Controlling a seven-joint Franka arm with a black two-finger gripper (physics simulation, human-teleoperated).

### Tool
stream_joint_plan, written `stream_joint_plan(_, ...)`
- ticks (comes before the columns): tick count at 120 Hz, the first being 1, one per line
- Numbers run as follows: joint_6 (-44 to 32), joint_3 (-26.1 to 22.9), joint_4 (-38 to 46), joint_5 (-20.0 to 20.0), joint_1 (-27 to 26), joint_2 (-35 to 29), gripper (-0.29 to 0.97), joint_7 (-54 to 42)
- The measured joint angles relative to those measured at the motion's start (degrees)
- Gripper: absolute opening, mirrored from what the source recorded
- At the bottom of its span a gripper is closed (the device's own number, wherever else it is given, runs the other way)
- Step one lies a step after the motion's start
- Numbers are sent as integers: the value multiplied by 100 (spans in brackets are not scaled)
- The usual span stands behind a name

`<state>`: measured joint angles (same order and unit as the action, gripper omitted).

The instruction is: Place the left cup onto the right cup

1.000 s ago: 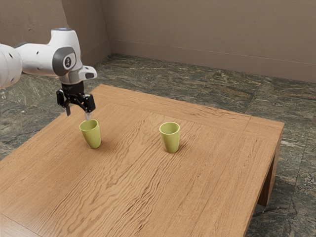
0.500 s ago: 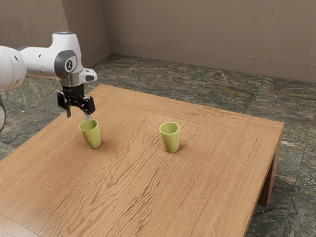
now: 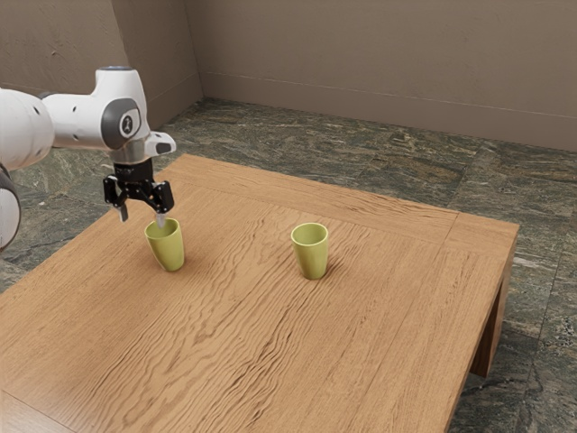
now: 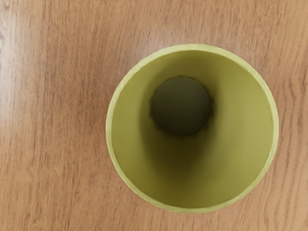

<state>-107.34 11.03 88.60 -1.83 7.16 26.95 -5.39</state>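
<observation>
Left cup [image 3: 166, 244]: you will find it standing on its base, mouth up, on the table [image 3: 270, 352], toward the exterior view's left and not far from the table's far edge. It is pale green, tapers toward the base and holds nothing. From the wrist view you look straight down into this cup [image 4: 192, 163]: round rim, sloping inner wall, dark floor at the bottom, with wood grain of the table [image 4: 48, 120] all round it (so the camera sits almost directly over the mouth). The hand [image 3: 141, 215] hangs just above the cup, fingers pointing down and spread apart, gripping nothing. One finger [image 3: 160, 216] has its tip over the cup's mouth, close to the rim; you cannot tell from here whether it touches. The other finger lies outside the cup, toward the exterior view's left. The white arm [image 3: 81, 117] comes in from the exterior view's left. The right cup [image 3: 310, 250], same colour and shape, stands upright well apart from the left cup, toward the exterior view's right, near the table's middle.
</observation>
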Motion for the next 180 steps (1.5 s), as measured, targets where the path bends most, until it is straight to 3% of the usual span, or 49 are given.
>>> stream_joint_plan(120, 155, -19, -861, -18, 145, 726, 68, 279)
stream_joint_plan(180, 142, -15, -904, -65, 197, 901, 68, 308)
